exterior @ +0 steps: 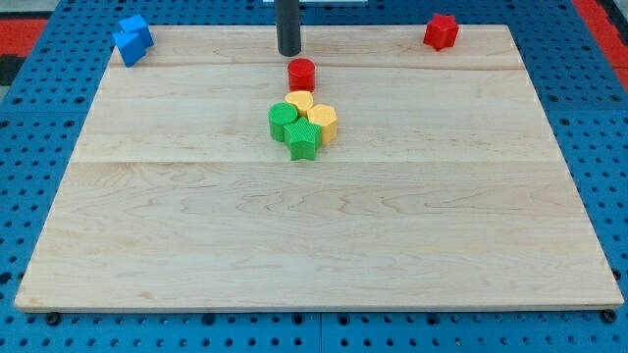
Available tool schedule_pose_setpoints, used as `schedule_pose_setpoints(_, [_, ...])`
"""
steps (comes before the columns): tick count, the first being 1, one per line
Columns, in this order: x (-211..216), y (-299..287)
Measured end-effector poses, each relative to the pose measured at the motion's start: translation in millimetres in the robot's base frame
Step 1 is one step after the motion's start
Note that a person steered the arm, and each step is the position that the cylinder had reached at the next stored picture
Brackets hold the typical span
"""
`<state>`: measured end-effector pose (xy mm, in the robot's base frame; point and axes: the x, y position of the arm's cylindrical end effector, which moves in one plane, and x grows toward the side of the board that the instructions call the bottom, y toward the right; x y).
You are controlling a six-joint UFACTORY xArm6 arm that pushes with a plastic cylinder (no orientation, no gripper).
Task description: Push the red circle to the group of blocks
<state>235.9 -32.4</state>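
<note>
Blue pegboard frames a pale wooden counter (324, 235), and the action is all up near the view's top centre. My tip (288, 52) stands just above the red circle (301, 73), slightly toward the view's left of it, with a thin strip of bare wood between them as far as I can tell. No jaws on this rig, only the rod, so nothing to call apart or together. The red circle sits just short of the group: a yellow block (300, 100) at the cluster's top, a yellow hexagon-like block (323, 121) on its right, a green cylinder (283, 121) on its left, and a green block (303, 140) at the bottom. Three outliers stay well apart, two blue blocks (131, 38) at top left and a red star-shaped block (441, 31) at top right. The push looks nearly finished; only a short nudge toward the view's bottom seems needed. Best, I'd judge, to shift a touch right first (the offset could spin the circle off rightward), then press slowly so the cluster isn't scattered.
</note>
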Motion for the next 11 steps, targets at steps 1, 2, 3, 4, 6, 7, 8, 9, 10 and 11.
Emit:
schedule_pose_setpoints(1, [4, 17])
schedule_pose_setpoints(2, [21, 14])
schedule_pose_setpoints(3, [36, -18])
schedule_pose_setpoints(4, [53, -61])
schedule_pose_setpoints(6, [9, -53])
schedule_pose_setpoints(7, [4, -8])
schedule_pose_setpoints(8, [13, 3])
schedule_pose_setpoints(9, [29, 3])
schedule_pose_setpoints(10, [39, 3])
schedule_pose_setpoints(11, [46, 3])
